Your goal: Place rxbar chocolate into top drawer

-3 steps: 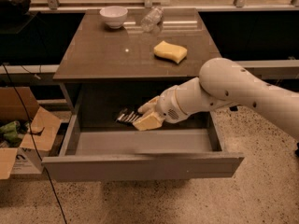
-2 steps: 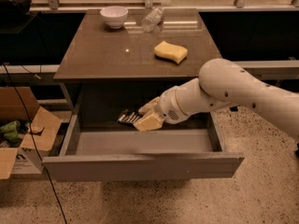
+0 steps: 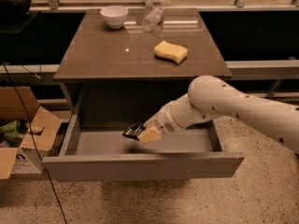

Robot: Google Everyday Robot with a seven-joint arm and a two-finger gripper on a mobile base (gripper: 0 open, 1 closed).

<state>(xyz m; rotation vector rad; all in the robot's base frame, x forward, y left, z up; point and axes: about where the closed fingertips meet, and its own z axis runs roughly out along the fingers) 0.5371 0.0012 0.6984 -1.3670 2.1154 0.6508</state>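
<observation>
The top drawer (image 3: 140,167) stands pulled open under the brown-topped table (image 3: 107,55), and its grey floor shows. My gripper (image 3: 145,134) reaches in from the right on the white arm. It hangs just above the drawer floor near the middle. It is shut on the rxbar chocolate (image 3: 133,131), a small black-wrapped bar that sticks out to the left of the tan fingers (image 3: 150,135). The bar is held over the inside of the drawer, a little above its floor.
On the tabletop lie a yellow sponge (image 3: 171,51), a white bowl (image 3: 114,16) and a clear plastic bottle (image 3: 152,17) on its side. An open cardboard box (image 3: 23,139) stands on the floor at the left. A black cable (image 3: 28,120) hangs by the drawer's left side.
My gripper has moved down, deeper into the open drawer, with the bar still in it. The drawer and the things on the table have not moved.
</observation>
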